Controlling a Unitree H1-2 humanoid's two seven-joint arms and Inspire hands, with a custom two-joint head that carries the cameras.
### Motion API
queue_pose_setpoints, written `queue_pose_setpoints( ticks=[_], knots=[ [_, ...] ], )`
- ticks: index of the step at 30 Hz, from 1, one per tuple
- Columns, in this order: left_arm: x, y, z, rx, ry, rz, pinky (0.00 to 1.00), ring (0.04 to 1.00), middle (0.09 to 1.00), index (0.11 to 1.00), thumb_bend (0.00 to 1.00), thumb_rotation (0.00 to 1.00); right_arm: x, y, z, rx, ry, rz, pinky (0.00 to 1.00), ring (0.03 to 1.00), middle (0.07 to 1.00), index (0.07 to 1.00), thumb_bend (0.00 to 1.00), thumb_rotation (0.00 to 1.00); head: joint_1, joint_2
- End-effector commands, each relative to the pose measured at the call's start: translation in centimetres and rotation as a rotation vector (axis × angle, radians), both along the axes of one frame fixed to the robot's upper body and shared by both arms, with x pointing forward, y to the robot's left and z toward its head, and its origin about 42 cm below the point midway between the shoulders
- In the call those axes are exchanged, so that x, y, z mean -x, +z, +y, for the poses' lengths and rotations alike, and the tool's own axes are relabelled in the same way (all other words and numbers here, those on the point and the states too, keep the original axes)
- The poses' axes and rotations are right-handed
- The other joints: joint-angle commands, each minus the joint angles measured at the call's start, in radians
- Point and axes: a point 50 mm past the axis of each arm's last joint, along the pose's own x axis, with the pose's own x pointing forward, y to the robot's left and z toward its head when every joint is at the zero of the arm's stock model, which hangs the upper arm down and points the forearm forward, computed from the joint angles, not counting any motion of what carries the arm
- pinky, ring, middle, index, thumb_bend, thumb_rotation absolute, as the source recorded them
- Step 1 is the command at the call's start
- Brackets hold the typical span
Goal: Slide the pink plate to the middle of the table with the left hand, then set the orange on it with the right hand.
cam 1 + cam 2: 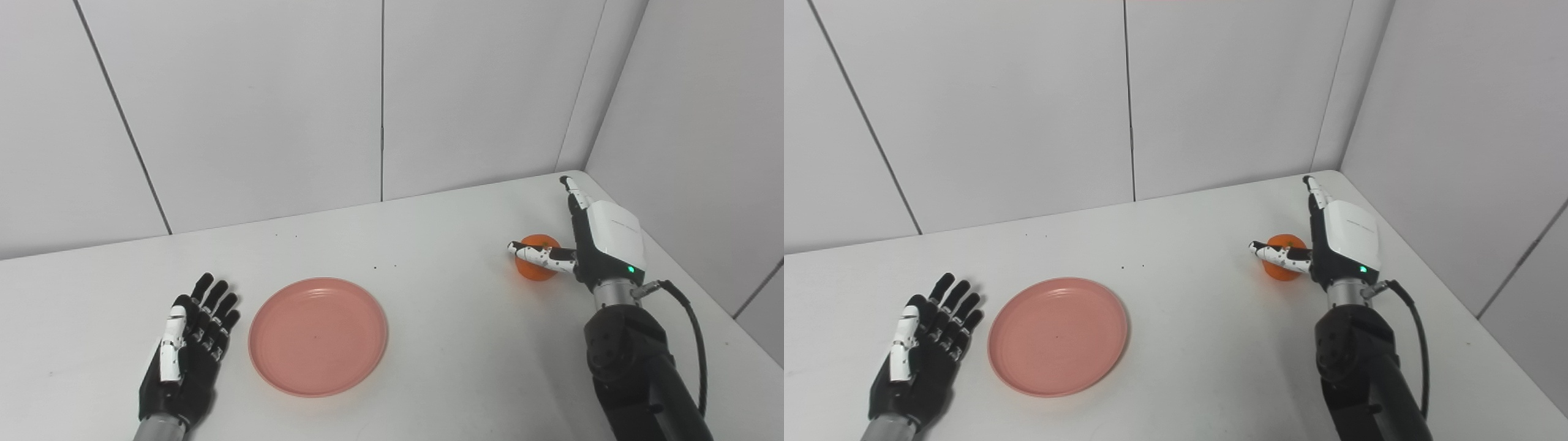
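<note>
Pink plate (318, 335) lies flat on the white bench (429, 343) in the left eye view, toward the near edge and left of the bench's middle, with bare surface open on its far side and to its right. Just beside its left rim, apart from it, the left hand (184, 349) rests palm up on the bench, its fingers (211, 303) spread and released, holding nothing. Toward the far right corner sits the orange (531, 269), near the right edge where the bench meets the side wall (704, 153). The right hand (597, 245) stands over it edge-on, thumb reaching across the front of the fruit and the fingers extended toward the far corner; they are not clenched, and whether any of them touches the orange cannot be told. A wide stretch of bare bench separates orange and plate. In the right eye view the same layout holds: the pink plate (1058, 335) is near the near edge, left of centre, the left hand (919, 358) lying open just beside its left rim without touching. The orange (1281, 264) sits close to the right edge, partly hidden behind the thumb of the right hand (1338, 245), with room for that hand between fruit and side wall and much open bench toward the plate.
</note>
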Motion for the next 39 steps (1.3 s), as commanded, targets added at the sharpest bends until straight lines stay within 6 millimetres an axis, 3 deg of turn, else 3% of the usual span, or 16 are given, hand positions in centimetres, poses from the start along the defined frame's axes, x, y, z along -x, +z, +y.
queue_pose_setpoints(
  ticks=[1, 18, 39],
  knots=[
    [0.0, -0.2, 0.3, -0.001, -0.002, 0.027, 1.00, 0.971, 0.974, 0.963, 0.32, 1.00, -0.5, 1.6, -0.3, 0.022, -0.001, -0.071, 0.75, 0.864, 0.901, 0.922, 0.95, 0.56, 0.000, 0.001],
    [0.1, -0.3, 0.7, -0.006, -0.004, 0.025, 1.00, 0.981, 0.980, 0.969, 0.32, 1.00, -2.0, -0.6, -1.3, -0.003, -0.024, -0.007, 0.70, 0.832, 0.880, 0.903, 0.99, 0.55, -0.005, 0.000],
    [-0.1, -0.2, 1.0, 0.000, -0.016, 0.033, 1.00, 0.991, 0.990, 0.976, 0.32, 1.00, -4.3, -1.8, -1.6, -0.127, 0.009, 0.061, 0.66, 0.790, 0.855, 0.862, 0.96, 0.50, -0.012, 0.009]
  ],
)
